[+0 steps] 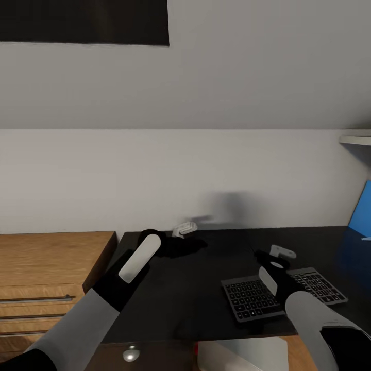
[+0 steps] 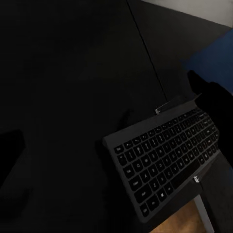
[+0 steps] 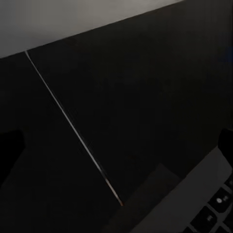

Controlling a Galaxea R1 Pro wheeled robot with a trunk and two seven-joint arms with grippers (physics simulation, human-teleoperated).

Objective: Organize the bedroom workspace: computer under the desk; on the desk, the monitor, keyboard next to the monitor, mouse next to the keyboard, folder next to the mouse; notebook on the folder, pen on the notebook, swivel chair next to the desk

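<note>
The keyboard lies flat on the black desk near its front right edge, dark keys in a silver frame. It also appears in the left wrist view as keyboard, and its corner shows as keyboard in the right wrist view. My right gripper hovers just over the keyboard's far edge, open and holding nothing. Farther back, toward the desk's left, my left gripper is open and empty above bare desk top. A pale box, the computer, shows below the desk's front edge.
A light wooden drawer chest stands against the desk's left side. A blue panel rises at the desk's far right, under a white shelf. A silver drawer knob shows under the desk front. The grey wall is close behind.
</note>
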